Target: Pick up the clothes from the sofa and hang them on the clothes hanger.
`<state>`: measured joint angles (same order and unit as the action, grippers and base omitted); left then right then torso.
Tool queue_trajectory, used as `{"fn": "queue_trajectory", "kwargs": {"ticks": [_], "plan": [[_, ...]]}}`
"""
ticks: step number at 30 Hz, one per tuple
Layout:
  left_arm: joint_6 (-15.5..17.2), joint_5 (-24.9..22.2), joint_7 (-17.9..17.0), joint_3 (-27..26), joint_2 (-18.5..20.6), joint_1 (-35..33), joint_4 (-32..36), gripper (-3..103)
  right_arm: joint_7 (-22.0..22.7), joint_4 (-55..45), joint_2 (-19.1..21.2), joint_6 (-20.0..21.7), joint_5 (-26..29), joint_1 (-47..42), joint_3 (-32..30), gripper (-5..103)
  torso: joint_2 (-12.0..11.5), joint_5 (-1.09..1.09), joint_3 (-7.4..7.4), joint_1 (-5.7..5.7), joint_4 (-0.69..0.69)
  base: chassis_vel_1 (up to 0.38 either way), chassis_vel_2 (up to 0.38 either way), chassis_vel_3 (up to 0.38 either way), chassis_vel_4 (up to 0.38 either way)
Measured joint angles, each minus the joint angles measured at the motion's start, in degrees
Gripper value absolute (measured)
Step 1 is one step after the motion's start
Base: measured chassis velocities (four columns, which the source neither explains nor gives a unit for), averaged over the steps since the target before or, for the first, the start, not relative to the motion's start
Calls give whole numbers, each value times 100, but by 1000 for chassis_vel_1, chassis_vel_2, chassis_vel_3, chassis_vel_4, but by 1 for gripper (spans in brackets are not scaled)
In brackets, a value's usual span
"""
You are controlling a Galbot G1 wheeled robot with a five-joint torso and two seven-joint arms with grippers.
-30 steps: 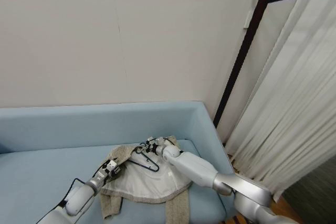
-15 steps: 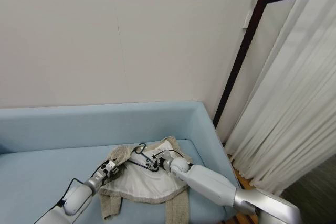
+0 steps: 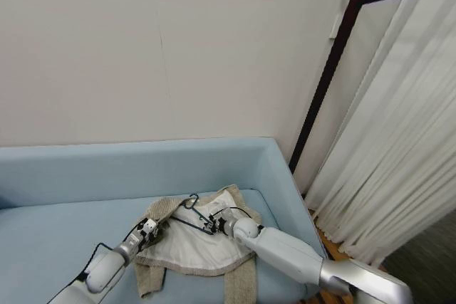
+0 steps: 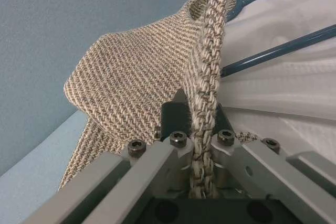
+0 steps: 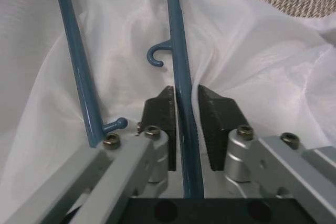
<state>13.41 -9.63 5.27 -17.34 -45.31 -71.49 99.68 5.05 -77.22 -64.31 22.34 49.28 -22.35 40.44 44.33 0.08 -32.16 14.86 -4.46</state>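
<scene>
**Item 1.** Left gripper (image 4: 198,121): jaws clamped on the braided edge of the knit garment (image 3: 158,213). Judged to be pinning the cloth down while the hanger is taken.

**Item 2.** Right gripper (image 5: 184,114): jaws astride one bar of the blue hanger (image 5: 176,51). A sliver of gap showed at one pad, so not yet clamped.

**Item 3.** Garment lay spread, white lining up, with the hanger on it, at the right end of the sofa (image 3: 71,176).

**Item 4.** Dark clothes rack (image 3: 335,62) stood beyond the sofa's arm. Its visible rail carried nothing. White curtain (image 3: 399,147) hung beside it.
</scene>
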Motion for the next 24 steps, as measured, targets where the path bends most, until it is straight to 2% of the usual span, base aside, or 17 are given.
{"fn": "queue_trajectory", "kwargs": {"ticks": [5,13,15,17,18,21,24], "plan": [[-5,0,6,-8,-13,-5,-10,1,4,-6,21,-89,-210,9,44,1,0,0,0,0,0,0,0,0,0],[-9,1,59,-38,-9,-7,-3,1,55,-266,103,146,-38,-70,21,0,0,0,0,0,0,0,0,0,0],[-11,0,69,-39,-15,-7,-4,1,193,-377,119,188,58,-78,7,-1,0,1,0,0,0,0,0,0,0],[-13,0,74,-40,-22,-8,-5,1,332,-476,135,222,126,-74,3,10,0,1,0,0,0,0,0,0,0],[-13,0,74,-40,-22,-8,-5,1,332,-476,135,222,126,-74,3,10,0,1,0,0,0,0,0,0,0],[-15,0,77,-42,-29,-6,-4,1,428,-628,172,330,229,-36,13,26,0,0,0,0,0,0,0,0,0],[-16,0,79,-54,-28,-5,3,1,441,-642,180,362,231,-39,44,28,0,0,0,0,0,0,0,0,0]]}}
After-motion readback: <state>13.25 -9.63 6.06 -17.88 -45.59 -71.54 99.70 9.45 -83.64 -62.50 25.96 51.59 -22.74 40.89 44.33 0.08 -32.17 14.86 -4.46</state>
